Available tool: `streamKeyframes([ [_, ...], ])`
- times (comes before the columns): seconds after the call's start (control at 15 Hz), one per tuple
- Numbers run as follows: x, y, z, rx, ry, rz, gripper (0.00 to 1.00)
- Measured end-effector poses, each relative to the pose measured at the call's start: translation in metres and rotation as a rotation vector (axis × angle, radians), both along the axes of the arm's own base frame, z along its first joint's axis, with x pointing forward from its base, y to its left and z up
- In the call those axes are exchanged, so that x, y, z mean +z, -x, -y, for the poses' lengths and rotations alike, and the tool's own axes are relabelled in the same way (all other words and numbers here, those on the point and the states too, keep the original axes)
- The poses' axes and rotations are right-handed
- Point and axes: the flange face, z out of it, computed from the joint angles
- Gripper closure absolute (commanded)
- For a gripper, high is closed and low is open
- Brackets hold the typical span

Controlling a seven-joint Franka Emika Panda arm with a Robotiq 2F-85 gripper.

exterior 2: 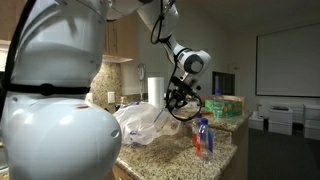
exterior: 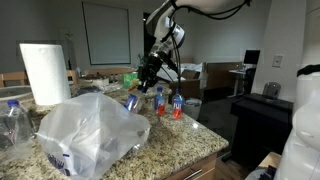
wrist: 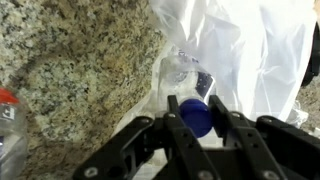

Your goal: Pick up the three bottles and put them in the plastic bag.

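We see the black gripper clamped on a small clear plastic bottle with a blue cap, long axis pointing to 12 o'clock. The crinkled translucent white plastic bag lies at 1 o'clock on the speckled granite counter, just beside the bottle's far end.

The black gripper flanks the blue cap of a clear bottle, with the translucent white plastic bag just beyond. Below it the worktop is speckled beige, brown and black; beside it a second bottle and third bottle show blue caps, red labels.
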Motion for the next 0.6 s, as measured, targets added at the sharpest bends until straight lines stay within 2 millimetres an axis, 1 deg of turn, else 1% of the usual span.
streamKeyframes([
  [0.13,0.002,0.0,-0.007,0.05,-0.04,-0.005,0.9],
  [0.33,0.001,-0.004,-0.019,0.123,-0.096,-0.022,0.9],
  [0.6,-0.006,-0.018,-0.038,0.166,-0.183,-0.008,0.9],
])
